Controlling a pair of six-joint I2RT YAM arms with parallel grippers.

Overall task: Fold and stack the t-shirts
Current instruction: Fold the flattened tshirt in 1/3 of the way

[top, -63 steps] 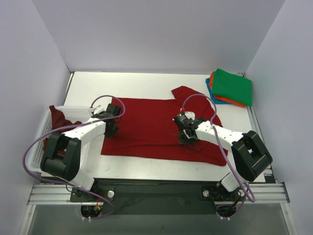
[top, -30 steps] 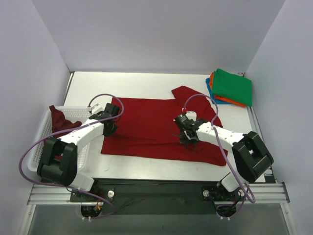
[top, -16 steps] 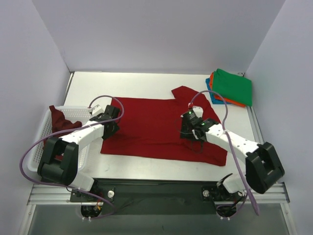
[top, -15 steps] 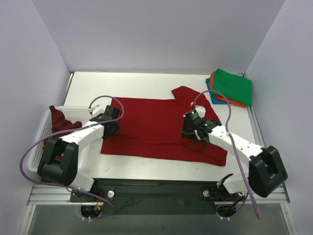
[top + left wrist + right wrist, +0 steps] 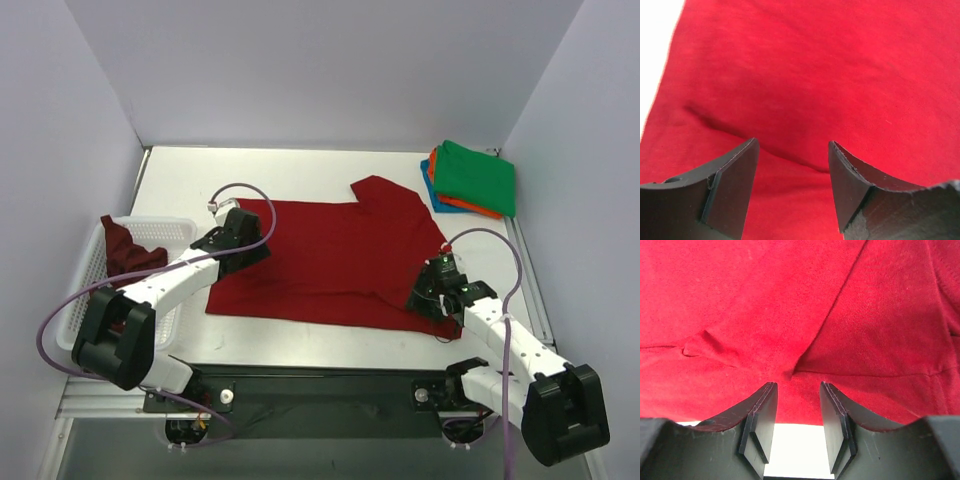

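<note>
A bright red t-shirt [image 5: 330,260] lies spread flat across the middle of the table, one sleeve pointing to the far right. My left gripper [image 5: 262,245] hovers over its left part, open, with only red cloth [image 5: 815,65] and a shallow crease under the fingers. My right gripper [image 5: 422,297] is at the shirt's near right hem, open. Nothing sits between its fingers, and the red hem [image 5: 765,300] lies just beyond the tips with white table under them. A darker maroon t-shirt [image 5: 125,250] lies in the basket. Folded green [image 5: 475,175], orange [image 5: 455,203] and blue [image 5: 429,190] t-shirts are stacked at the far right.
A white mesh basket [image 5: 70,310] stands at the table's left edge beside the left arm. Purple cables loop over both arms. Grey walls close in the table on the left, back and right.
Both grippers have opened and let go of the red shirt. The right arm has drawn back to the shirt's near right hem. The left gripper has shifted a little to the right.
</note>
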